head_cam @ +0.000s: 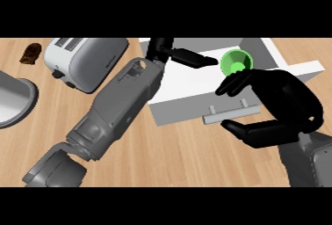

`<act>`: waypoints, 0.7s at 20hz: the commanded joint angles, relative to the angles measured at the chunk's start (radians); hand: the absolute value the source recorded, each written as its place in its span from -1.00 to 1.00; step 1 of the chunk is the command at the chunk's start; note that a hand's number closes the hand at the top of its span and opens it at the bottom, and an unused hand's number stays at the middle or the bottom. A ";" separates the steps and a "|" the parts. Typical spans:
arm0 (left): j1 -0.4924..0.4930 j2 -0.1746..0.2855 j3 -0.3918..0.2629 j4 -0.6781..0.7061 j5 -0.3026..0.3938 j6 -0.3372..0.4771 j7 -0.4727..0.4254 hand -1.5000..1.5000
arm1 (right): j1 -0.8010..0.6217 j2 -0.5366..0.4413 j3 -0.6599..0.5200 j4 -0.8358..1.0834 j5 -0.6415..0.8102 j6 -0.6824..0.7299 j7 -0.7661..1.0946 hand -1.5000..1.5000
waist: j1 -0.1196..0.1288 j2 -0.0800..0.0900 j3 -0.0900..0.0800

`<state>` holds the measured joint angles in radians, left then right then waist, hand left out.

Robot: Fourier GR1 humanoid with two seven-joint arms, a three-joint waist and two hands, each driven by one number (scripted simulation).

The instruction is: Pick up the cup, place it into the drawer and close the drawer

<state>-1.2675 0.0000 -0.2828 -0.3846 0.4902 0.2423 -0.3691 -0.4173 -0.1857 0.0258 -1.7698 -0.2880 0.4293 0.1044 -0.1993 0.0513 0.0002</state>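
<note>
A green cup (pixel 236 62) sits tilted inside the open white drawer (pixel 188 94), near its far right corner, with its mouth facing me. My right hand (pixel 285 103) hovers over the drawer's front right part, open: its fingertips (pixel 228 88) hang just below the cup and the thumb is spread wide just in front of the drawer's grey handle (pixel 228 115). I cannot tell whether the fingertips touch the cup. My left forearm crosses the counter diagonally, and my left hand (pixel 170 50) lies at the drawer's far left edge, fingers extended over the drawer toward the cup, holding nothing.
A silver toaster (pixel 83 61) stands to the left of the drawer, close beside my left forearm. A small brown object (pixel 29 53) lies at the far left, and a grey round vessel (pixel 14 103) is cut off by the left edge. Bare wooden counter (pixel 188 154) lies in front.
</note>
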 commanded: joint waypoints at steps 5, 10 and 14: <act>-0.015 0.000 0.031 -0.026 0.116 0.058 -0.102 -1.00 | 0.044 -0.183 0.129 -0.012 0.036 0.238 0.105 1.00 | 0.047 -0.025 0.000; 0.030 0.000 0.026 0.017 0.132 0.067 -0.143 -1.00 | 0.107 -0.233 0.164 -0.053 0.278 0.192 0.081 -1.00 | 0.111 -0.034 0.001; 0.060 0.000 0.013 -0.007 0.167 0.045 -0.180 -1.00 | 0.138 -0.183 0.259 0.004 0.513 0.087 0.026 -1.00 | 0.144 -0.035 0.001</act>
<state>-1.2487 0.0001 -0.2564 -0.3880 0.6311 0.3035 -0.5006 -0.3011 -0.3881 0.2194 -1.7973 0.0494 0.5823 0.1540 -0.0848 0.0177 0.0010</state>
